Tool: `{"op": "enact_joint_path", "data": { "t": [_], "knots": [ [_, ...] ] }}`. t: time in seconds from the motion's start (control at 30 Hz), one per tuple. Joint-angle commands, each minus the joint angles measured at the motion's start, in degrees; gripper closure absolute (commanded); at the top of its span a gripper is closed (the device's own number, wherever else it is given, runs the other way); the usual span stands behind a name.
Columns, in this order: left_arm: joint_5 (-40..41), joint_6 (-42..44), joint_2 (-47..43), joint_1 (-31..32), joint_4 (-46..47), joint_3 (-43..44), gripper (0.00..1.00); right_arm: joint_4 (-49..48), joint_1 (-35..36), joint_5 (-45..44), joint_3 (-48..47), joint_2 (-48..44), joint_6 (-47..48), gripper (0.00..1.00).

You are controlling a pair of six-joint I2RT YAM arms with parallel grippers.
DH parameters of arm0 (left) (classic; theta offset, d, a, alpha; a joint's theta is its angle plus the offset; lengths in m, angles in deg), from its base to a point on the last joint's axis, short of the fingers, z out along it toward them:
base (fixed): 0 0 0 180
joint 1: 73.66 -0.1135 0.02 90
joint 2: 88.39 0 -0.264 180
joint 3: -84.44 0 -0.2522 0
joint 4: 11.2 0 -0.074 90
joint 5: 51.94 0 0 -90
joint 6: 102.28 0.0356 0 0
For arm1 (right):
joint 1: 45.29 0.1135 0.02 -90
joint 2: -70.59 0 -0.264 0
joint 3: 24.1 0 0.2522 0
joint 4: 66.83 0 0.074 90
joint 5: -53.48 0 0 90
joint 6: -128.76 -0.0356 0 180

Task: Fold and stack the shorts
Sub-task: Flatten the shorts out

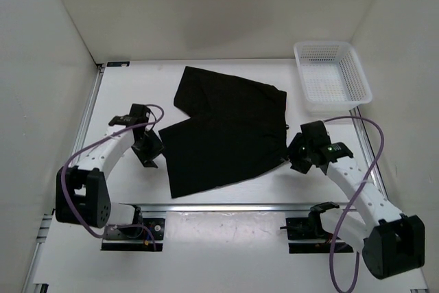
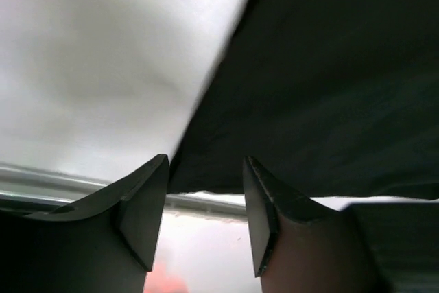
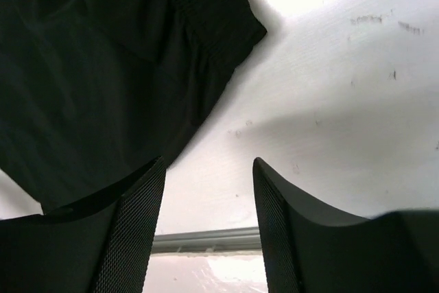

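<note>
White table (image 1: pixel 123 94), viewed from above. Black shorts (image 1: pixel 226 132) spread flat at its centre, between the two arms. Waistband along the right edge, running roughly near to far. Both legs pointing left, one angled far-left, the other near-left. Waist-to-hem axis lying left to right, slightly skewed; neither span clearly longer from above.

White mesh basket (image 1: pixel 333 106) at the far right corner, near the shorts' far-right corner but apart from it.

Left gripper (image 2: pixel 206 162) low beside the outer edge of the near-left leg. Fingers spread, black cloth edge showing beyond the gap, nothing pinched.

Right gripper (image 3: pixel 209 164) low by the near end of the waistband. Fingers spread, ribbed band off to the left in the wrist view, bare table showing through the gap, nothing held.
</note>
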Motion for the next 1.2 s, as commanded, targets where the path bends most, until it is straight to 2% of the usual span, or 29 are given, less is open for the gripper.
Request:
{"op": "enact_joint_path", "data": {
  "t": [0.0,0.13,0.17,0.27,0.3,0.37,0.5,0.53,0.63,0.73,0.77,0.8,0.87,1.0,1.07,1.1,1.13,1.17],
  "knots": [
    [1.93,2.54,4.23,-0.01,2.71,8.91,0.43,-3.34,-0.36,-2.69,-6.52,4.67,4.01,0.45],
    [3.34,4.56,11.00,1.22,1.30,15.51,0.42,-4.66,-1.67,-4.63,-10.04,11.52,4.82,0.49],
    [3.34,5.61,12.07,1.22,1.30,17.70,0.41,-4.66,-2.20,-4.64,-10.05,12.68,5.43,0.43],
    [4.65,7.90,16.64,1.22,0.61,22.54,0.40,-5.97,-3.95,-4.64,-11.81,14.80,6.49,0.41],
    [5.35,9.12,18.22,1.22,0.08,27.25,0.40,-6.85,-3.96,-4.64,-12.50,15.50,6.49,0.43],
    [7.64,10.18,24.26,1.22,-2.46,32.98,0.40,-7.39,-4.57,-5.25,-14.60,16.46,7.01,0.48],
    [8.70,11.86,36.67,1.22,-6.94,51.50,0.40,-8.62,-4.58,-4.02,-22.16,24.70,9.38,0.81],
    [8.70,11.86,39.04,1.22,-7.57,54.34,0.40,-8.62,-4.05,-3.33,-23.75,26.30,9.91,0.83],
    [8.70,12.48,48.01,1.22,-9.77,63.75,0.39,-8.62,-4.05,-3.32,-28.93,32.01,9.92,0.81],
    [8.09,13.09,55.66,1.22,-10.74,71.05,0.33,-8.10,-4.05,-3.32,-35.76,37.90,12.02,0.63],
    [7.30,13.09,57.16,1.22,-10.74,72.46,0.26,-7.48,-4.05,-5.06,-37.89,41.31,13.42,0.58],
    [6.69,13.09,59.69,1.22,-10.74,73.61,0.25,-6.95,-4.05,-5.95,-40.26,43.35,14.39,0.52],
    [6.07,13.09,61.91,1.22,-10.74,77.21,0.25,-3.27,-3.53,-8.32,-49.36,50.17,16.06,0.49],
    [3.35,13.09,64.81,1.22,-9.60,80.29,0.25,3.06,-3.52,-14.48,-63.26,61.01,18.45,0.49],
    [2.82,13.09,66.39,1.22,-9.60,82.23,0.30,4.56,-3.52,-14.48,-66.64,64.45,18.45,0.49],
    [2.81,13.09,67.36,1.22,-9.60,82.76,0.36,4.57,-3.00,-13.79,-67.26,64.46,18.45,0.49],
    [2.03,13.79,67.37,1.22,-9.60,83.28,0.45,4.04,-2.99,-13.78,-67.27,64.46,18.45,0.49],
    [2.02,14.40,68.32,1.22,-9.60,84.24,0.69,2.99,-2.99,-13.26,-66.75,63.85,18.45,0.49]
  ]
}}
